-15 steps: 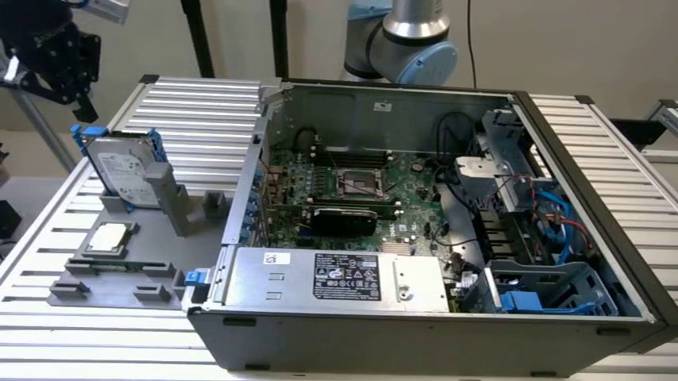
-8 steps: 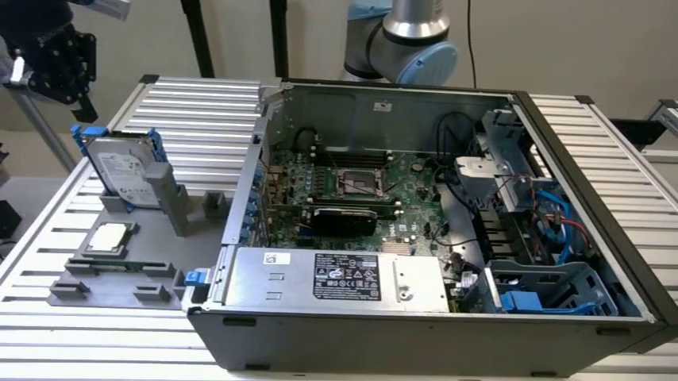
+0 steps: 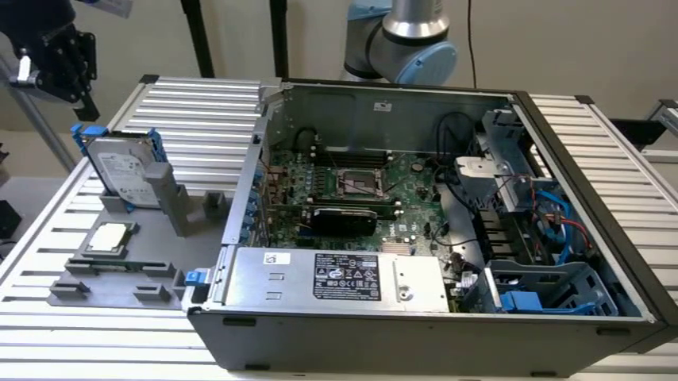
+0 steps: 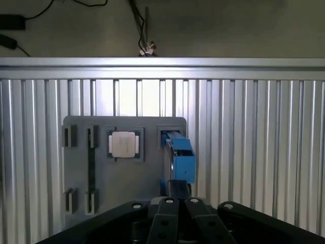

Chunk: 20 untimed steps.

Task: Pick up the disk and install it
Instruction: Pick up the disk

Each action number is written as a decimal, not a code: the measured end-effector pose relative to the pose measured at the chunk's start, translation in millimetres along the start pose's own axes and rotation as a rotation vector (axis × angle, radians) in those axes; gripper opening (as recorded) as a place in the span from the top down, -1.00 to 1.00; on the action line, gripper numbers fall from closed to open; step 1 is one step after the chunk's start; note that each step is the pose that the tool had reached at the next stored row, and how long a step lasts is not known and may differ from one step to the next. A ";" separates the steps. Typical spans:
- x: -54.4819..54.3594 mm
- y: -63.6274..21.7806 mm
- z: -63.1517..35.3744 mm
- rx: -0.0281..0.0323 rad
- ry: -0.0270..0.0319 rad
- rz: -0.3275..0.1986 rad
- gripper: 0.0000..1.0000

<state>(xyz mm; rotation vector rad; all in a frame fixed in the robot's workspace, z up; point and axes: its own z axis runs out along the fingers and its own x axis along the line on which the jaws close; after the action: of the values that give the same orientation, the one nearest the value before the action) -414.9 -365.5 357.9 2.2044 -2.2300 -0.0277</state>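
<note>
My gripper (image 3: 59, 59) hangs above the upright disk (image 3: 119, 171), fingers pressed together, empty; the open computer (image 3: 382, 111) sits at the exterior view's right.

Disk (image 3: 119, 173) upright in its holder
Silver-grey drive with a white label, blue bracket along its edges, standing on edge and leaning slightly in a grey stand (image 3: 170, 198) at the exterior view's left.

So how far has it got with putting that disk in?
Nothing looks done yet: the disk stands upright in its grey holder, outside the open computer case. The gripper hangs above it, not touching. Picking up and installing both remain.
</note>
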 end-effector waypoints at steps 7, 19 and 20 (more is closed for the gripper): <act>-1.9 2.6 1.8 0.0001 -0.0001 0.010 -1.00; -4.0 5.7 15.9 0.0006 -0.0012 0.073 -1.00; -4.1 5.9 16.3 0.0006 -0.0011 0.075 -1.00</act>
<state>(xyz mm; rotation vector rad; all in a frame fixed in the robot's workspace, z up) -421.1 -361.2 341.7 2.1191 -2.3119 -0.0279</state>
